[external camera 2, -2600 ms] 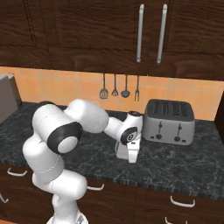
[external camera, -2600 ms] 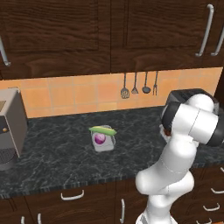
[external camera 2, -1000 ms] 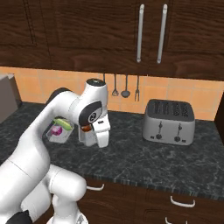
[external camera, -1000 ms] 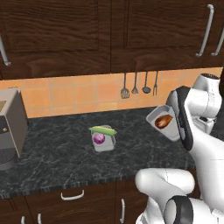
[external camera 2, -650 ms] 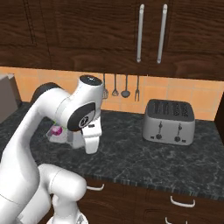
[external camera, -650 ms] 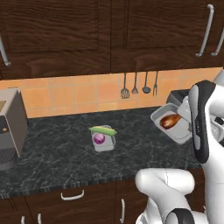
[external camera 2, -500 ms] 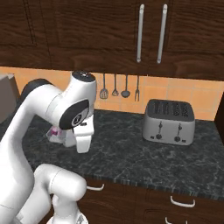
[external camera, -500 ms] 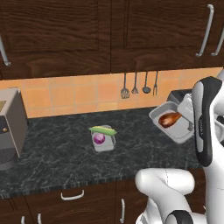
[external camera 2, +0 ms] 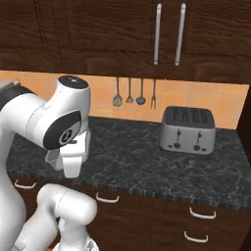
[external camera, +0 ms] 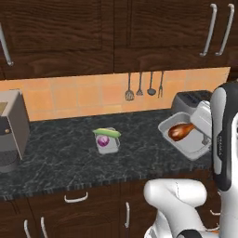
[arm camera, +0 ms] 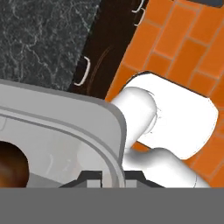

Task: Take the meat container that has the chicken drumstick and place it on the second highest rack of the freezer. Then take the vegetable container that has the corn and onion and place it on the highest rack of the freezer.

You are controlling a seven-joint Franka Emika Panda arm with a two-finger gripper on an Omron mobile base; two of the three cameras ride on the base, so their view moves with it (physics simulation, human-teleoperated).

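The meat container (external camera: pixel 182 139), a grey tray, hangs tilted in the air over the counter's front right edge. The brown chicken drumstick (external camera: pixel 180 131) lies in it. My gripper (external camera: pixel 205 138) is shut on the tray's right rim. In the hand view the tray's grey wall (arm camera: pixel 65 127) passes between my fingertips (arm camera: pixel 131 176), and the drumstick (arm camera: pixel 9 168) shows at the left. The vegetable container (external camera: pixel 107 141) stands on the counter's middle, the corn (external camera: pixel 106 133) lying across its top and the purple onion (external camera: pixel 104 142) inside. The freezer and its racks are out of view.
A silver toaster (external camera 2: pixel 187 130) stands at the back right of the black counter (external camera: pixel 56 158). Kitchen utensils (external camera: pixel 139 87) hang on the orange tile wall. A grey appliance (external camera: pixel 10 130) sits at the counter's left end. Dark cabinets run above and below.
The arm has swung away from the toaster toward the counter's front. The meat container has come with it, a little lower and more tilted. The vegetable container has not moved.
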